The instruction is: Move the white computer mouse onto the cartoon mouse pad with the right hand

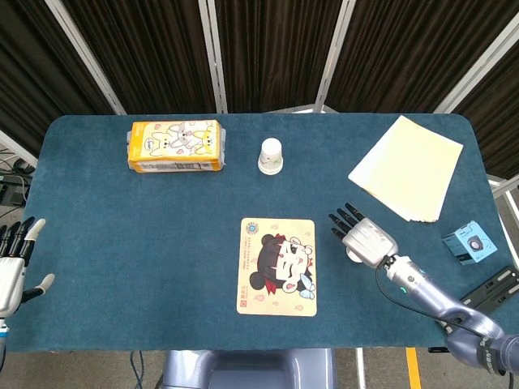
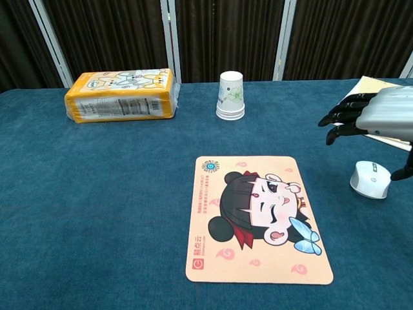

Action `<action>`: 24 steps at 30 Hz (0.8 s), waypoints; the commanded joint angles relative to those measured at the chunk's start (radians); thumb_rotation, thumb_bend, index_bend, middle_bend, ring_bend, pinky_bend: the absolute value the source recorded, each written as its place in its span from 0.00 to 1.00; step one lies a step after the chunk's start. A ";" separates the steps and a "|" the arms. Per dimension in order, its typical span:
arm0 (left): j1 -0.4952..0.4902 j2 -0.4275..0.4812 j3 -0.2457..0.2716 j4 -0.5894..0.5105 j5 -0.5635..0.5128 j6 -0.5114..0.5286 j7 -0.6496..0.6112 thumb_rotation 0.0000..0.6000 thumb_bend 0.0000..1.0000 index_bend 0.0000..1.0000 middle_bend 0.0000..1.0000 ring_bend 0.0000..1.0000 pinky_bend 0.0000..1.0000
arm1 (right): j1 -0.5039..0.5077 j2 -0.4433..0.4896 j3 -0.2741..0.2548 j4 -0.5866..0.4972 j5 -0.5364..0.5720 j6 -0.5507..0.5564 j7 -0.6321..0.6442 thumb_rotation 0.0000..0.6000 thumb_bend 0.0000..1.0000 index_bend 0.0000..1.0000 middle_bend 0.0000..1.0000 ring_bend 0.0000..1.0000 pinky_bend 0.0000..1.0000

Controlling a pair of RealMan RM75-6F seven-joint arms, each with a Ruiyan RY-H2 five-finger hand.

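Right hand hovering flat over the white computer mouse, fingers spread, gripping nothing. Mouse on the blue table, just right of the cartoon mouse pad. Left hand splayed at the table's left edge.

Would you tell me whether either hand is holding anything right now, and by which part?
Nothing is held: the right hand hovers open above the white mouse; the left hand is empty.

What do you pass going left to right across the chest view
Orange tissue pack → paper cup → cartoon mouse pad → right hand above the white mouse
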 commanded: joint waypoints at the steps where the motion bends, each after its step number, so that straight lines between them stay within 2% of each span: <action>1: 0.000 0.001 0.000 0.000 0.000 -0.001 -0.001 1.00 0.24 0.00 0.00 0.00 0.00 | 0.046 -0.019 0.000 0.037 0.044 -0.084 -0.055 1.00 0.07 0.19 0.06 0.00 0.00; 15: 0.000 0.000 0.000 -0.003 -0.002 0.000 0.004 1.00 0.24 0.00 0.00 0.00 0.00 | 0.077 -0.028 -0.021 0.078 0.119 -0.127 -0.102 1.00 0.07 0.19 0.06 0.00 0.00; 21: 0.000 0.000 -0.001 -0.002 -0.003 -0.001 0.001 1.00 0.24 0.00 0.00 0.00 0.00 | 0.099 0.003 -0.017 0.067 0.139 -0.144 -0.063 1.00 0.06 0.19 0.06 0.00 0.00; 24: 0.000 -0.001 -0.002 -0.003 -0.004 -0.001 0.005 1.00 0.24 0.00 0.00 0.00 0.00 | 0.115 0.028 -0.014 0.055 0.141 -0.155 -0.004 1.00 0.04 0.19 0.06 0.00 0.00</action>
